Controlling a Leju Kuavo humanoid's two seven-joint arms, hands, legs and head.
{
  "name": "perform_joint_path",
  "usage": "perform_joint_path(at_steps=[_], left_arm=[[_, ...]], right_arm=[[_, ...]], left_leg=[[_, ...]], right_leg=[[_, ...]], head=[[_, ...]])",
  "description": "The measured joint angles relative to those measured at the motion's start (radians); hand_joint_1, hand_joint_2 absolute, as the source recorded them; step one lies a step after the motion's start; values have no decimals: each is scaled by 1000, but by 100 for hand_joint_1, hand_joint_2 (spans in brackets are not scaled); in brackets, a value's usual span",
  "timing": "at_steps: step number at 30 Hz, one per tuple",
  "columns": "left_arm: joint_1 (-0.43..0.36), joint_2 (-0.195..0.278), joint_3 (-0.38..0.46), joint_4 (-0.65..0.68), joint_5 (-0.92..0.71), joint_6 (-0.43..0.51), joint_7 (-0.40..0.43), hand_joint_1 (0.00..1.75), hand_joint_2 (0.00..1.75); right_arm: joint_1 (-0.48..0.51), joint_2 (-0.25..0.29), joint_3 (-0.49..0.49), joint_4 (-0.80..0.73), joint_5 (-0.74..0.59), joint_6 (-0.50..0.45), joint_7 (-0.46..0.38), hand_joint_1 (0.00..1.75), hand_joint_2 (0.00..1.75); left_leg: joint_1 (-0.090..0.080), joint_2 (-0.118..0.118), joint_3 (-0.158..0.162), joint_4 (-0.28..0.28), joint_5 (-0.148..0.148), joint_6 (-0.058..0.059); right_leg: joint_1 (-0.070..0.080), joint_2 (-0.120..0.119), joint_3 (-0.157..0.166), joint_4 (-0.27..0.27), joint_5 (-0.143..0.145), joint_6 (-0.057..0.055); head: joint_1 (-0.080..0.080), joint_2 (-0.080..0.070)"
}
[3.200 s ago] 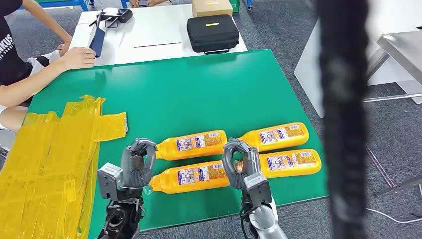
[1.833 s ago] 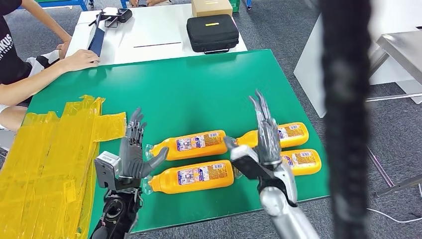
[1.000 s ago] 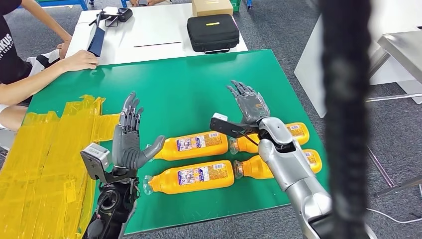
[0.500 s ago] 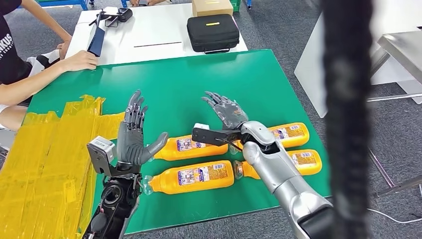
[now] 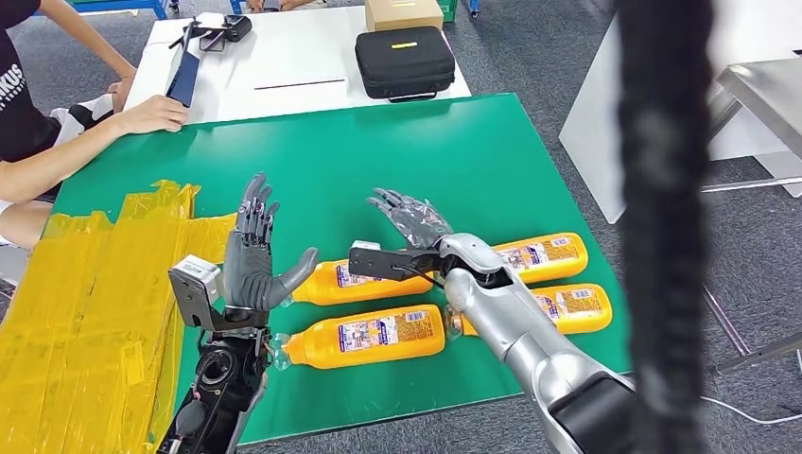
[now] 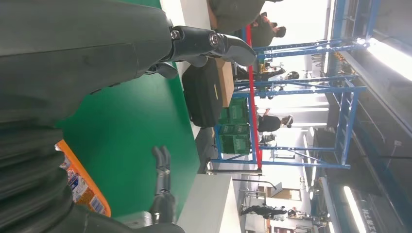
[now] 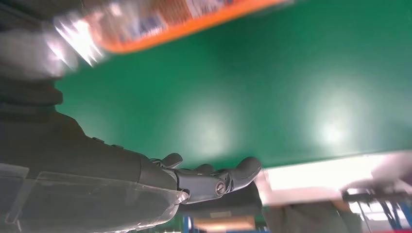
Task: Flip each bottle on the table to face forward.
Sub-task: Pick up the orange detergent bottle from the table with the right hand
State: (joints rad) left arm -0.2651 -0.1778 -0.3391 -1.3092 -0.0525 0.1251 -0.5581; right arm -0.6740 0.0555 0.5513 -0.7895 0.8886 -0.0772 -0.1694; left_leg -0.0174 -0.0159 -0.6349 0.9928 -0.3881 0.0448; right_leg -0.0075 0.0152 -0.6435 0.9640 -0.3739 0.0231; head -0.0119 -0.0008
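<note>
Both hands have let go, the left hand (image 5: 253, 257) and right hand (image 5: 409, 219) spread wide and empty above the four orange plastic bottles (image 5: 367, 337) on the green tabletop (image 5: 378, 161), labels up, so the flipping looks done.

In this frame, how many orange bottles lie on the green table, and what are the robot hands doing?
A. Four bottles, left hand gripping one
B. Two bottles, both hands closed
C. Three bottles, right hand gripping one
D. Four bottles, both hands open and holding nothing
D: four orange bottles lie on the green table, while the left robot hand and right robot hand hover with fingers spread, holding nothing.
</note>
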Motion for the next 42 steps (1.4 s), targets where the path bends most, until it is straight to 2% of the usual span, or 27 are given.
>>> perform_joint_path(at_steps=[6,35,36,39,40,42], left_arm=[[1,0,0,5,0,0,0,0,175],[2,-5,-19,11,-6,4,2,0,175],[2,-6,-19,11,-7,3,2,0,175],[1,-6,-20,10,-13,3,2,0,175],[1,-6,-21,10,-17,3,2,0,175],[1,-6,-24,8,-28,4,0,0,175]], right_arm=[[-4,10,14,72,-7,-4,0,0,175],[-19,29,31,235,-1,-19,32,1,175],[-19,30,31,239,1,-21,34,13,175],[-20,33,31,251,9,-24,42,124,175],[-21,33,31,255,13,-25,44,153,175],[-23,35,31,265,21,-28,46,164,175]], left_leg=[[0,0,0,0,0,0],[0,0,0,0,0,0],[0,0,0,0,0,0],[0,0,0,0,0,0],[0,0,0,0,0,0],[0,0,0,0,0,0]], right_leg=[[0,0,0,0,0,0],[0,0,0,0,0,0],[0,0,0,0,0,0],[0,0,0,0,0,0],[0,0,0,0,0,0],[0,0,0,0,0,0]], head=[[0,0],[0,0],[0,0],[0,0],[0,0],[0,0]])
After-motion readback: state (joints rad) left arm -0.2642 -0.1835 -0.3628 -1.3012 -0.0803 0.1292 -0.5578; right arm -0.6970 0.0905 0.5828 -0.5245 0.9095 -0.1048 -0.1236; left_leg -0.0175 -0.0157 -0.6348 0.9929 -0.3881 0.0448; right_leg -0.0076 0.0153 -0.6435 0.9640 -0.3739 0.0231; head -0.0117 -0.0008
